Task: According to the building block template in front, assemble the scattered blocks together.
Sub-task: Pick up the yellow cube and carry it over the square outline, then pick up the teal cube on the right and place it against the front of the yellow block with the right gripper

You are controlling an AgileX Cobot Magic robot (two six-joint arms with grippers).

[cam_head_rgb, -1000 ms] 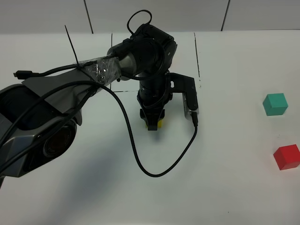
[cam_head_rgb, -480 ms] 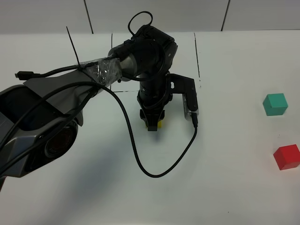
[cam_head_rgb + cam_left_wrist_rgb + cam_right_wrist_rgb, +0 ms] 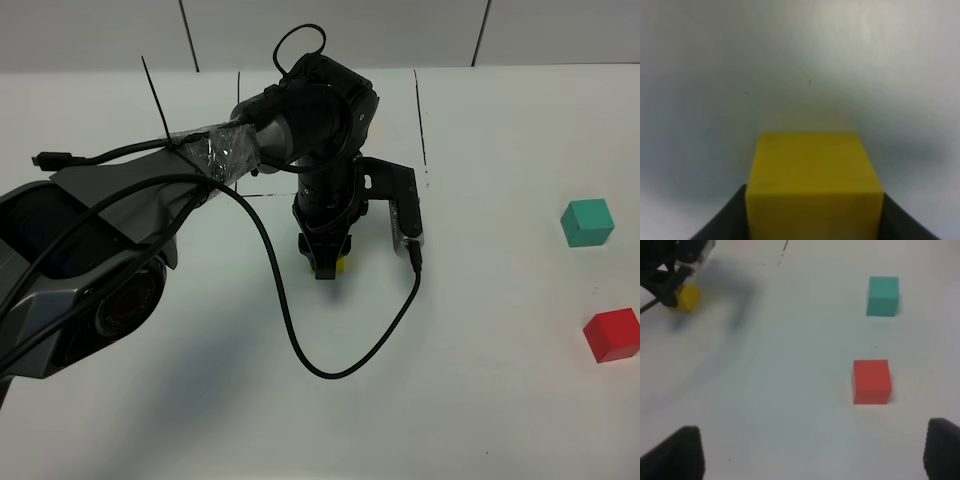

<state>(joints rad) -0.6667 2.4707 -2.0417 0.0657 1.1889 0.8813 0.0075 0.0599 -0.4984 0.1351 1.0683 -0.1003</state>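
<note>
Left wrist view, yellow cube [image 3: 810, 170], clamped in left tool [image 3: 812, 222]

— What colours are the cubes?
— The yellow cube [image 3: 812, 175] is plain and matte. The teal-green cube [image 3: 587, 222] and the red cube [image 3: 612, 334] are plain too, both near the table's right edge.
— And the table?
— The table [image 3: 500, 420] is plain white, with thin black lines [image 3: 421, 110] toward its far edge.
— The arms?
— The left arm [image 3: 90, 250] is black and dark grey, with a crinkled silver wrap [image 3: 215, 150]. Its cable [image 3: 290, 330] and the left gripper [image 3: 326, 265] are black. The right gripper [image 3: 812, 455] shows black fingers [image 3: 687, 452].
</note>
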